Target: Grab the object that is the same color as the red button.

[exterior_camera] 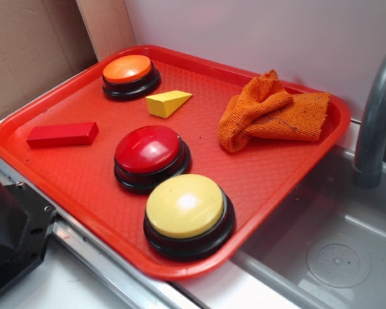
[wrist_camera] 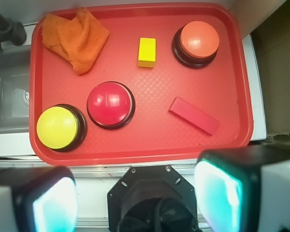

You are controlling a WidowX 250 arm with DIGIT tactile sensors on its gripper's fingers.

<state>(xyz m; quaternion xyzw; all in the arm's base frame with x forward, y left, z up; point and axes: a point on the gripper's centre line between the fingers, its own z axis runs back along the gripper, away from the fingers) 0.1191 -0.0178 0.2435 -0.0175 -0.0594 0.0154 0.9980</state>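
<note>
Lying beyond tool (wrist_camera: 135, 203): red block (wrist_camera: 194, 115)

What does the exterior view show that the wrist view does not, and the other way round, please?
Only the exterior view shows the yellow block as a wedge, the buttons' dome height and the grey faucet upright. Only the wrist view shows the open gripper, its fingers well apart, hanging off the tray's near edge. Both show the red tray, red block, red button, orange button, yellow button and orange cloth.
</note>
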